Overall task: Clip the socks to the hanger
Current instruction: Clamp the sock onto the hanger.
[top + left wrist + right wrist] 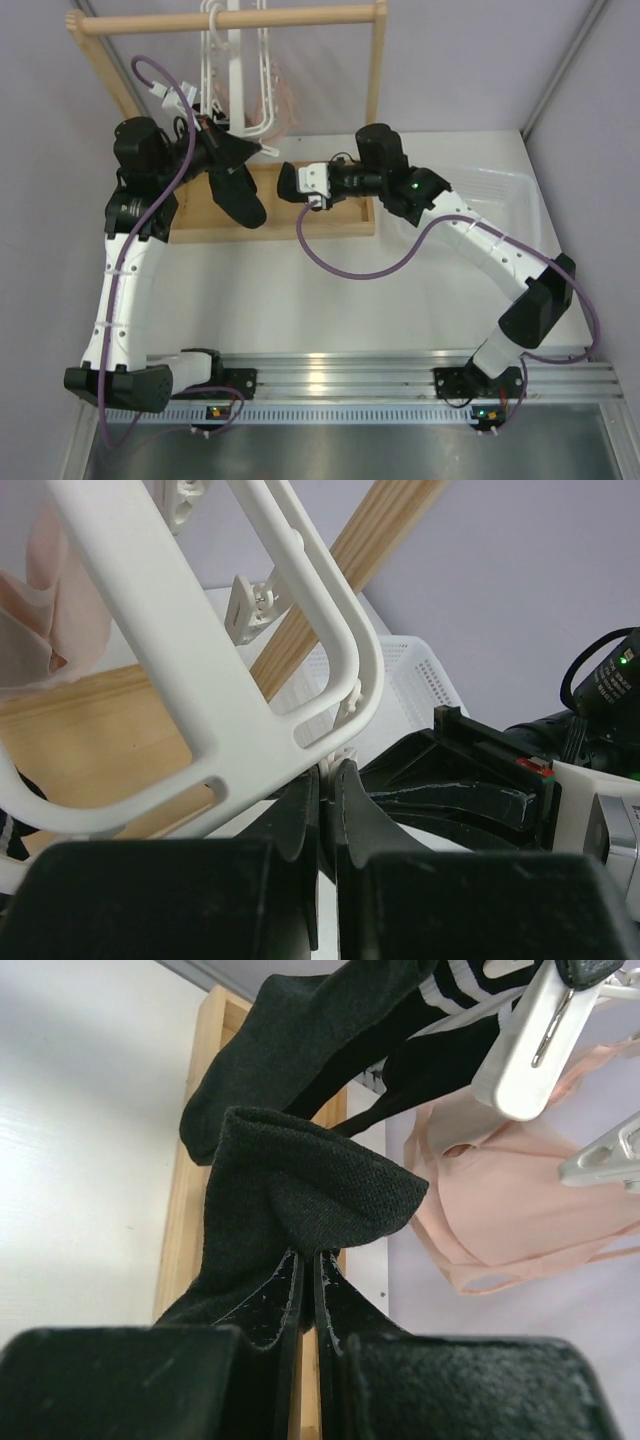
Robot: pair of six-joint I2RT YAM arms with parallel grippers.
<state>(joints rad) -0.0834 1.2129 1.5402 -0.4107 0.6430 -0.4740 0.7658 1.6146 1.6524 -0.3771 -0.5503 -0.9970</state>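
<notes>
R jaws closed on small limp black sock [300, 1180]; white clip [530, 1040] of white plastic hanger [200, 690] lies up-right in wrist view. L jaws closed, nearer hanger, hold unclear.

sock [300, 1180]: matt black knit cloth | hanger [230, 710]: smooth glossy white plastic | rack [230, 18]: pale wood

hanger [170, 650]: frame cut by my left wrist view's edges | sock [300, 1185]: lower end hidden behind my right gripper [308, 1257] | pink cloth [500, 1210]: runs off right edge
</notes>
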